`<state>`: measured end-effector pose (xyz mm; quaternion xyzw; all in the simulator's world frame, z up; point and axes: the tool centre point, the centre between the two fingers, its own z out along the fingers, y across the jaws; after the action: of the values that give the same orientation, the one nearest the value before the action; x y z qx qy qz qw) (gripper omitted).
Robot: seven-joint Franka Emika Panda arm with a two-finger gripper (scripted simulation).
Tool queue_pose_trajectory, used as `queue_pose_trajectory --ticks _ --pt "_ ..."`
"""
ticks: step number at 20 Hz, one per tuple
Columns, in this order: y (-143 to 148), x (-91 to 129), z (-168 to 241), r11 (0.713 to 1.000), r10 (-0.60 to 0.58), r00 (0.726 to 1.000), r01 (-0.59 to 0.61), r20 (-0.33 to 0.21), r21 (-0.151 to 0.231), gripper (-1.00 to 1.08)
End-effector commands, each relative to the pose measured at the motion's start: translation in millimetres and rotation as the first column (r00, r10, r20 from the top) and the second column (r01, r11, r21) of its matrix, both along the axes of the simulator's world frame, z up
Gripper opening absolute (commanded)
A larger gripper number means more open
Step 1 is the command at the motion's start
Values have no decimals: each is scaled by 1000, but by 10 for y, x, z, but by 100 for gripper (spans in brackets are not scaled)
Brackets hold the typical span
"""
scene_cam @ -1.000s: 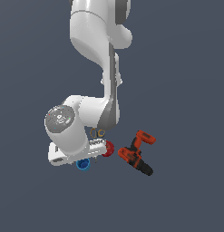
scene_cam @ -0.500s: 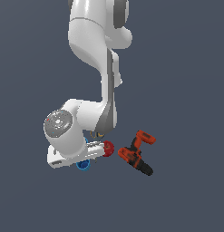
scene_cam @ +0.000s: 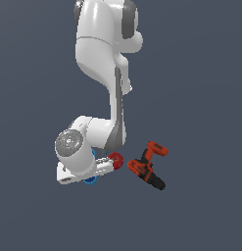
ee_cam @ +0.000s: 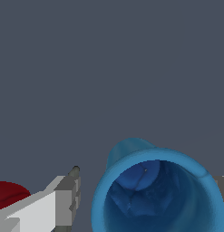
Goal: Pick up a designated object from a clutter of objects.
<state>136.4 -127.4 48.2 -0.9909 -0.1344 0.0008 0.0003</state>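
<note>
Blue cup, mouth facing wrist camera

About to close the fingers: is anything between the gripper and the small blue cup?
Nothing visible is. In the wrist view the blue cup sits directly between the gripper fingers, mouth toward the camera. The red fruit lies outside one finger, not in the gap. The drill lies apart.

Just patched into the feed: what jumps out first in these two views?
In the wrist view, a blue cup sits at the lower right, mouth toward the camera, between the gripper fingers, with a red fruit just outside one finger. In the exterior view, the white arm folds down over the clutter, and an orange-and-black drill lies on the exterior view's right.
</note>
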Motion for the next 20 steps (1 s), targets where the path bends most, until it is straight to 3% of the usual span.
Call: queue_pose_trajectory --ticks 1,5,6,20 --pt "-1 5 -73 1000 0 1000 0 2 0 100" --pt "-4 18 -80 1000 0 1000 0 2 0 100" --pt "-4 18 -80 1000 0 1000 0 2 0 -100" --pt "3 1 -53 1000 0 1000 0 1 0 -100"
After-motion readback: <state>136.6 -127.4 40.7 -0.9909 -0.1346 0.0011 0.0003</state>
